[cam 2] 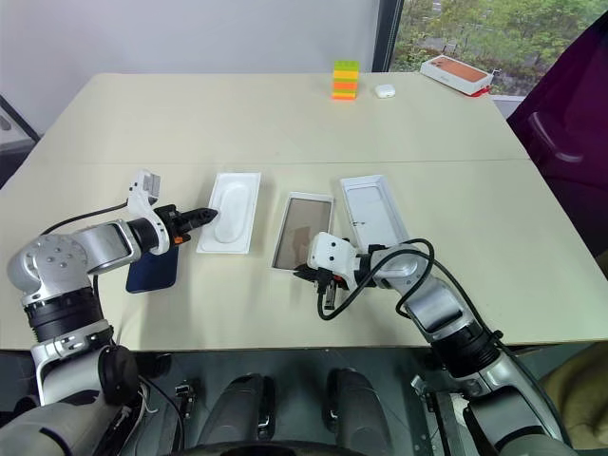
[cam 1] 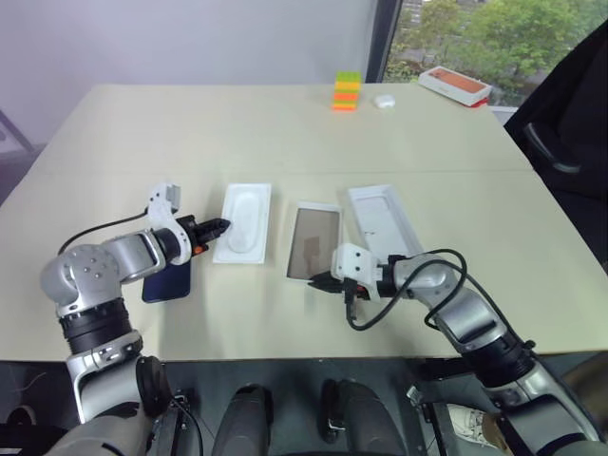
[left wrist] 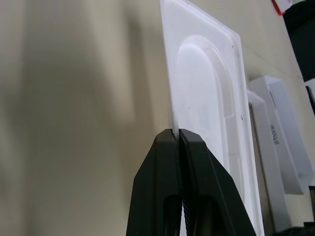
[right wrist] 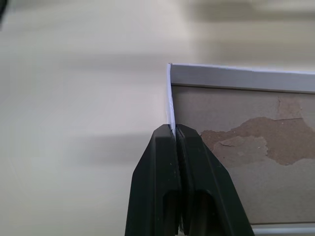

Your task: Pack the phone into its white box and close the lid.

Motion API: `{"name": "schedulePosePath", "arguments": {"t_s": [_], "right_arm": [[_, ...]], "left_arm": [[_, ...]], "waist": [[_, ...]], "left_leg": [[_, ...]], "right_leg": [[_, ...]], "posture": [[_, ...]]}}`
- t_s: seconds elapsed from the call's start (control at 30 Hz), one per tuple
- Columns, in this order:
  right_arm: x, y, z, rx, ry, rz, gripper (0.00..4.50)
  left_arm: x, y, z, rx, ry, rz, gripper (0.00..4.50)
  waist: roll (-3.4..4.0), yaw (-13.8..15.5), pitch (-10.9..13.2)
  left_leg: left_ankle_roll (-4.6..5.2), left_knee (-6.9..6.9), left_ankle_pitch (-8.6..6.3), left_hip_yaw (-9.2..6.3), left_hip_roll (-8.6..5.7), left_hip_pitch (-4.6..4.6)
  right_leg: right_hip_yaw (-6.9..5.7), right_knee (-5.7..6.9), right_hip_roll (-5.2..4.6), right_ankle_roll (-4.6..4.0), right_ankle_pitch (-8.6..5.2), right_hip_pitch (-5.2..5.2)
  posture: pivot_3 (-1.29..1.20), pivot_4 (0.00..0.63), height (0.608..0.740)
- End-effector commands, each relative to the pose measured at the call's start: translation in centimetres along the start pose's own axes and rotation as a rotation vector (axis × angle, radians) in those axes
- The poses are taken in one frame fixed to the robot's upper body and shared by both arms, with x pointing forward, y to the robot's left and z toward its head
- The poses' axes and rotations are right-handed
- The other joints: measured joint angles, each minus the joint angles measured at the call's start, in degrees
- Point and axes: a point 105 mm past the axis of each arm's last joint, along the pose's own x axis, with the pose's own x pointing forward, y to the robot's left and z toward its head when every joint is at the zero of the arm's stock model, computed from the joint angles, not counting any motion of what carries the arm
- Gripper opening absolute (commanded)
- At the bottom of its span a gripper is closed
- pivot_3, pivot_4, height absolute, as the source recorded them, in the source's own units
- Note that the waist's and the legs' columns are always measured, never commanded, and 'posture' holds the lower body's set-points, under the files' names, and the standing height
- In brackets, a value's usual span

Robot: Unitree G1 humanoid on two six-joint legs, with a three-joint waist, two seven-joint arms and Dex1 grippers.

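Right gripper jaws pinch the white box rim, left gripper jaws pinch the insert, probably steadying both for the phone.

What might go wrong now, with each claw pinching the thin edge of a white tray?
The right claw grips only the rim of the white box; that thin wall could bend or slip free. The left claw pinches the white insert at its edge, so lifting may tilt it. The phone lies under the left arm and might get bumped.
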Motion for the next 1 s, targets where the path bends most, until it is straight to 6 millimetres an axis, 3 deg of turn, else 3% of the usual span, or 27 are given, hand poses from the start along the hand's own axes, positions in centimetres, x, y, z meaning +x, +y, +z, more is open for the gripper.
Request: {"name": "schedulePosePath", "arguments": {"t_s": [0.03, 0.17, 0.33, 0.43, 0.53, 0.63, 0.8, 1.0], "right_arm": [[0.5, 0.4, 1.8, -0.093, -0.057, 0.056, 0.08], [0.9, 0.1, 2.0, -0.108, -0.063, 0.066, 0.08], [1.7, 0.4, 1.6, -0.119, -0.051, 0.088, 0.08], [1.7, 0.1, 2.0, -0.121, -0.075, 0.053, 0.90], [1.3, -0.3, 2.5, -0.114, -0.096, 0.033, 2.26], [0.6, -1.5, 3.8, -0.069, -0.145, -0.021, 2.26], [-1.1, -1.5, 4.9, -0.017, -0.189, -0.030, 2.26], [-6.5, -3.4, 4.4, 0.111, -0.249, -0.116, 2.26]], "left_arm": [[-0.4, -1.6, 1.4, 0.019, -0.041, -0.051, 0.00], [-0.4, -2.3, 1.7, 0.032, -0.025, -0.062, 0.00], [0.1, -2.7, 0.6, 0.021, -0.003, -0.060, 0.00], [0.2, -3.0, -0.3, 0.012, 0.011, -0.058, 0.00], [0.1, -2.9, -0.4, 0.010, 0.011, -0.045, 0.00], [0.0, -2.9, -0.7, 0.022, 0.017, -0.032, 0.00], [-0.1, -3.2, -0.8, 0.026, 0.007, -0.024, 0.00], [0.5, -3.9, -2.4, 0.051, 0.026, -0.010, 0.00]], "waist": [[0.00, 0.0, 0.0], [0.00, -0.1, 0.0], [-0.01, -0.1, 0.0], [-0.01, 0.0, 0.0], [-0.01, 0.0, 0.0], [-0.01, -0.1, 0.0], [0.00, 0.0, 0.0], [-0.01, 0.1, 0.0]], "left_leg": [[0.00, 0.00, 0.00, 0.00, 0.00, 0.00], [0.00, 0.00, 0.00, 0.00, 0.00, 0.00], [-0.05, 0.00, 0.03, 0.00, 0.00, 0.01], [-0.08, 0.00, 0.04, 0.01, 0.00, 0.00], [-0.11, 0.00, 0.06, 0.00, 0.00, 0.01], [-0.11, 0.00, 0.06, -0.02, 0.00, 0.00], [-0.11, -0.01, 0.06, -0.02, 0.00, 0.01], [-0.11, 0.00, 0.06, 0.02, -0.07, -0.01]], "right_leg": [[0.00, 0.00, 0.00, 0.00, 0.00, 0.00], [0.00, 0.00, 0.00, 0.00, 0.00, 0.00], [0.01, 0.00, -0.01, -0.01, 0.01, 0.00], [0.02, 0.01, -0.02, -0.01, 0.01, 0.00], [0.02, 0.02, -0.02, -0.01, 0.01, 0.00], [0.02, 0.03, -0.02, -0.01, 0.01, 0.00], [0.02, 0.02, -0.02, -0.01, 0.01, 0.00], [0.02, -0.01, -0.14, -0.01, 0.01, 0.04]], "posture": [[0.00, 0.150, 0.740], [0.00, 0.150, 0.740], [0.00, 0.150, 0.740], [0.00, 0.150, 0.740], [0.00, 0.150, 0.740], [0.00, 0.150, 0.740], [0.00, 0.150, 0.740], [0.00, 0.150, 0.740]]}}
